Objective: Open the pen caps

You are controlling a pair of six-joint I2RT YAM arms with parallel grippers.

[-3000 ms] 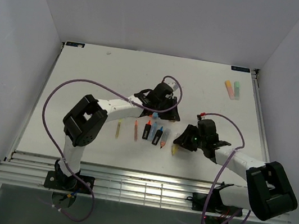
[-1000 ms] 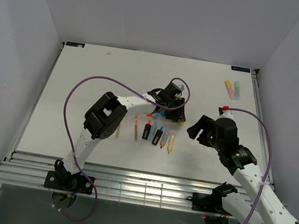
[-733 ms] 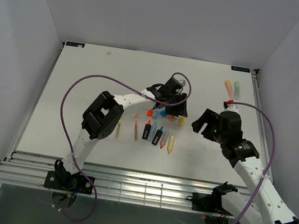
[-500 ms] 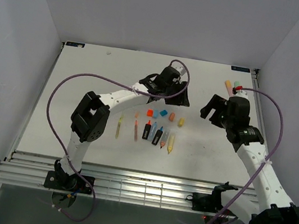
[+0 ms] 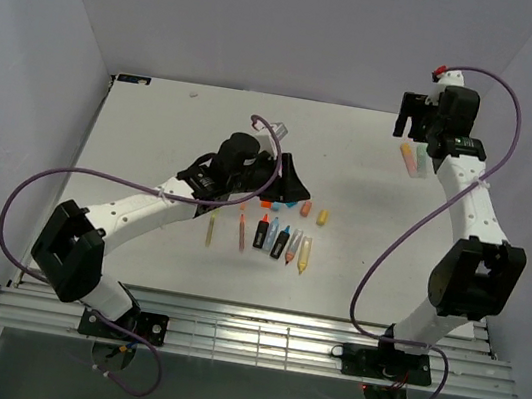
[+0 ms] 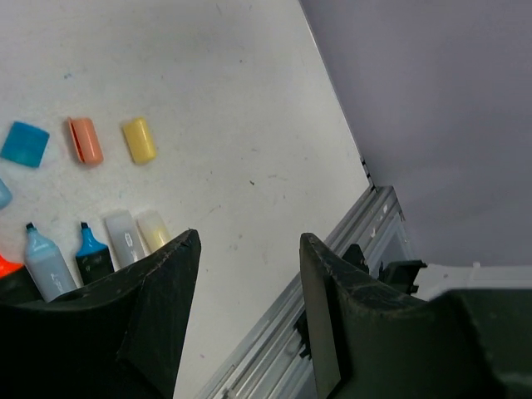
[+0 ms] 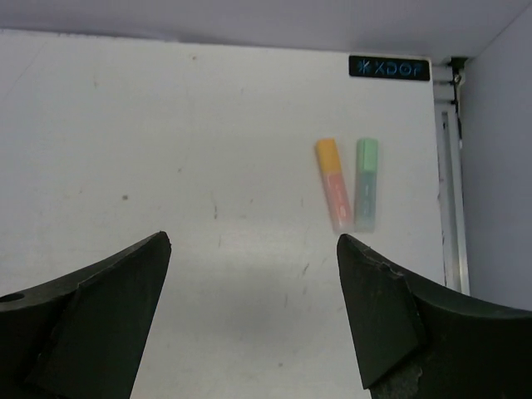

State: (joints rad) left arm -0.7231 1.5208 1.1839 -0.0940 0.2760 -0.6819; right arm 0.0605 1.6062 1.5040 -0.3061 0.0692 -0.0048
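Several loose pen caps lie apart from their pens: red-orange, blue [image 6: 25, 143], orange [image 6: 85, 140] and yellow [image 6: 139, 140]. Orange [image 5: 305, 208] and yellow [image 5: 322, 216] also show in the top view. Below them several uncapped pens [image 5: 282, 240] lie in a row. My left gripper [image 5: 293, 186] hovers just left of the caps, open and empty [image 6: 248, 241]. At the far right, two pens still wear their caps, one orange [image 7: 326, 150] and one green [image 7: 366, 154]. My right gripper [image 5: 411, 126] hangs raised over them, wide open and empty [image 7: 253, 241].
The white table [image 5: 154, 141] is walled by grey panels on three sides. A metal rail [image 5: 246, 323] runs along its near edge. The left arm's purple cable [image 5: 45, 185] loops over the left half of the table. A black label [image 7: 389, 67] marks the back right corner.
The left gripper has drawn back from the caps, which now lie loose on the table. The right arm has swung up and away to the back right corner. Both grippers have opened wider.
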